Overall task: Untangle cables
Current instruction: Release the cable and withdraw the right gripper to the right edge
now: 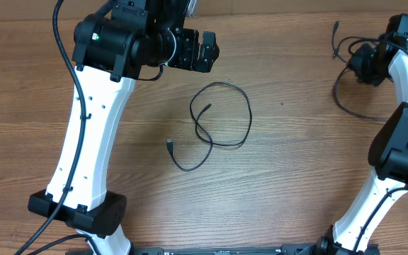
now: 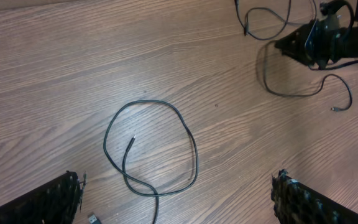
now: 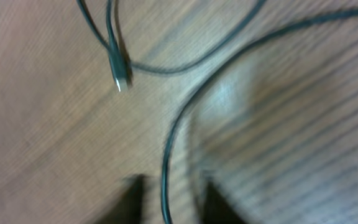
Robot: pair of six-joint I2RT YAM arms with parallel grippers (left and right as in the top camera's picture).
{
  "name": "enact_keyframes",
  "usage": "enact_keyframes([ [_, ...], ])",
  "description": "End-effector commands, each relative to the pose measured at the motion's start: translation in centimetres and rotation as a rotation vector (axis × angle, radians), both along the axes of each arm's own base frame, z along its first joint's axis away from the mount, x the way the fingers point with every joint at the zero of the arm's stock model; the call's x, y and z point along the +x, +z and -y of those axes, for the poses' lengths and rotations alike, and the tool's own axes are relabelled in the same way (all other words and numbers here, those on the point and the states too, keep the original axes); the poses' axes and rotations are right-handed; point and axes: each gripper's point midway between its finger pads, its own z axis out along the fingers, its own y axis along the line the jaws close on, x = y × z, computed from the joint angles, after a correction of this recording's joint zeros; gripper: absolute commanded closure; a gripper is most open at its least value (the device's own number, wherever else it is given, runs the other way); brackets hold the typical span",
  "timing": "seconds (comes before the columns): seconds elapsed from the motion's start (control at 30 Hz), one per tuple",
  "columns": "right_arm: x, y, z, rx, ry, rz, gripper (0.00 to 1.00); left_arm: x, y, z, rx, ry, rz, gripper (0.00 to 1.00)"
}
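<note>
A thin black cable (image 1: 222, 113) lies in a loose crossed loop mid-table, its USB plug (image 1: 170, 144) at the lower left. My left gripper (image 1: 211, 51) hovers open above and left of it. In the left wrist view the loop (image 2: 151, 146) lies between my wide-apart left fingers (image 2: 48, 202), untouched. More cables (image 1: 346, 99) curl around my right gripper (image 1: 360, 65) at the far right. In the blurred right wrist view a cable (image 3: 166, 143) runs through the gap of my right gripper (image 3: 169, 199), whose jaws stand apart without pinching it. A plug (image 3: 120, 78) lies ahead.
The wooden table (image 1: 296, 177) carries nothing but the cables. The left arm's white link (image 1: 91, 134) spans the left side and the right arm's link (image 1: 402, 142) the right edge. A loose cable end (image 1: 336, 25) points to the far edge.
</note>
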Motion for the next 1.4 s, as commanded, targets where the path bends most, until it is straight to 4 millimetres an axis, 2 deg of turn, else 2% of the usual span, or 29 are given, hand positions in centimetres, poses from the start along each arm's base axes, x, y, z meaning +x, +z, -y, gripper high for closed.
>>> enact_keyframes([
  [0.0,0.0,0.9,0.0,-0.009,0.053,0.002,0.19,0.1,-0.3,0.4,0.002,-0.019,-0.003,0.01],
  [0.07,-0.6,0.8,0.4,-0.001,0.037,-0.014,0.1,0.1,-0.3,0.4,0.002,-0.019,-0.003,0.0],
  [0.17,-1.5,1.5,2.1,0.004,-0.021,-0.03,0.07,0.0,-0.4,0.4,0.002,-0.019,-0.004,0.0],
  [0.27,-2.6,3.2,5.0,0.009,-0.1,-0.033,0.04,0.0,-0.4,0.4,0.003,-0.019,-0.006,0.0],
  [0.4,-5.2,4.8,10.1,0.0,-0.212,-0.043,0.04,0.0,-0.4,0.4,0.003,-0.019,-0.006,0.0],
  [0.57,-10.4,3.6,15.8,-0.02,-0.364,-0.127,0.04,0.0,-0.4,0.4,0.003,-0.019,-0.006,0.0],
  [0.73,-15.3,1.5,19.3,-0.045,-0.505,-0.228,0.05,0.0,-0.4,0.4,0.003,-0.019,-0.006,0.0],
  [0.83,-17.5,0.2,20.4,-0.049,-0.562,-0.276,0.09,0.0,-0.4,0.4,0.003,-0.019,-0.007,0.0],
  [0.9,-18.8,-1.0,20.7,-0.034,-0.583,-0.299,0.18,0.0,-0.4,0.4,0.003,-0.019,-0.007,0.0],
  [1.1,-21.5,-3.1,21.5,-0.062,-0.626,-0.367,0.34,0.0,-0.4,0.4,0.004,-0.019,-0.007,0.0],
  [1.23,-23.2,-3.9,22.1,-0.108,-0.647,-0.421,0.35,0.0,-0.4,0.4,0.003,-0.019,-0.007,0.0],
  [1.37,-23.5,-4.7,21.8,-0.102,-0.646,-0.429,0.35,0.0,-0.4,0.4,0.003,-0.019,-0.006,0.0],
])
